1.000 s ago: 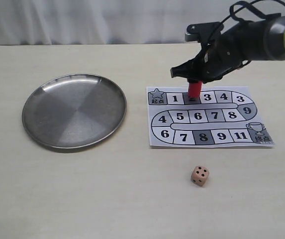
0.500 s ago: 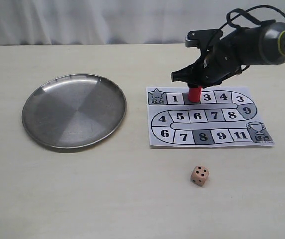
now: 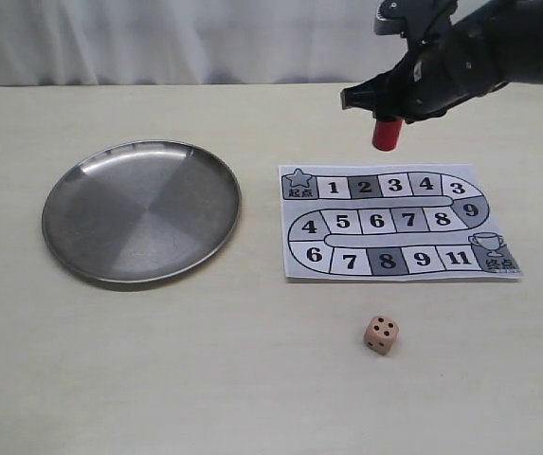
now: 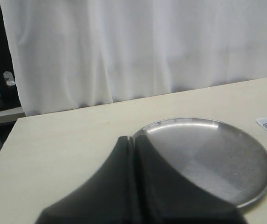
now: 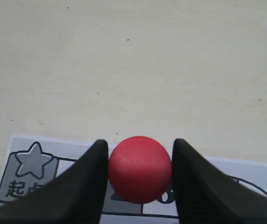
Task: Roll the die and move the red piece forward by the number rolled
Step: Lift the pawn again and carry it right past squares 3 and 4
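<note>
The red piece (image 3: 387, 133) hangs in the air above the far edge of the numbered board (image 3: 399, 223), held upright. My right gripper (image 3: 385, 116) is shut on it; in the right wrist view its round red top (image 5: 140, 169) sits squeezed between the two black fingers (image 5: 87, 186). The die (image 3: 380, 334), a tan cube showing four pips on top, rests on the table in front of the board. My left gripper (image 4: 134, 140) is shut with nothing in it, held up well away from the metal plate (image 4: 236, 186).
The round metal plate (image 3: 81, 246) lies at the left of the table. The paper board shows a star start square (image 3: 298, 182) at its top left and a trophy square (image 3: 495, 254) at its bottom right. A white curtain runs behind the table.
My right gripper has lifted the red piece off square 2 and carried it up and slightly away from the board. The die and the left arm have stayed put.
</note>
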You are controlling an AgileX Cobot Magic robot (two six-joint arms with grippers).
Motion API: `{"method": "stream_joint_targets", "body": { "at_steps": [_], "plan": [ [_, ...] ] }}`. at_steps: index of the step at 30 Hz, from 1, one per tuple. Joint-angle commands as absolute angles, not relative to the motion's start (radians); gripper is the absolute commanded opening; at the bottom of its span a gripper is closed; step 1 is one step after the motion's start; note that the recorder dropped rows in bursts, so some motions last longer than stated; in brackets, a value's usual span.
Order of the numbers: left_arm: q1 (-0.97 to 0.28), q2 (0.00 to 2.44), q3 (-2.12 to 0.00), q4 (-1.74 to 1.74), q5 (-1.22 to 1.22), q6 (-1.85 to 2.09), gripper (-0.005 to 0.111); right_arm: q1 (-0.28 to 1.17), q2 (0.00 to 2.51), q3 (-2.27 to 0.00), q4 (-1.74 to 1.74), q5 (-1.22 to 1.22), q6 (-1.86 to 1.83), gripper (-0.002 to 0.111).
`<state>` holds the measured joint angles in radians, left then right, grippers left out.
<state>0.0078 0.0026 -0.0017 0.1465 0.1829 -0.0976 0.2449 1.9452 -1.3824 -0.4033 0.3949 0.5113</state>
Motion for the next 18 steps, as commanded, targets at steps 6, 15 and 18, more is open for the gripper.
{"method": "stream_joint_targets", "body": {
  "at_steps": [6, 15, 18],
  "plan": [
    [-0.001, 0.000, 0.000, 0.144, 0.173, -0.099, 0.000, 0.198, 2.066, -1.380, -0.398, 0.419, 0.530, 0.005],
    [-0.001, 0.000, 0.000, 0.144, 0.173, -0.099, 0.000, 0.198, 2.099, -1.380, -0.405, 0.428, 0.530, 0.005],
    [-0.001, 0.000, 0.000, 0.144, 0.173, -0.099, 0.000, 0.198, 2.096, -1.380, -0.405, 0.428, 0.530, 0.005]
  ]
}}
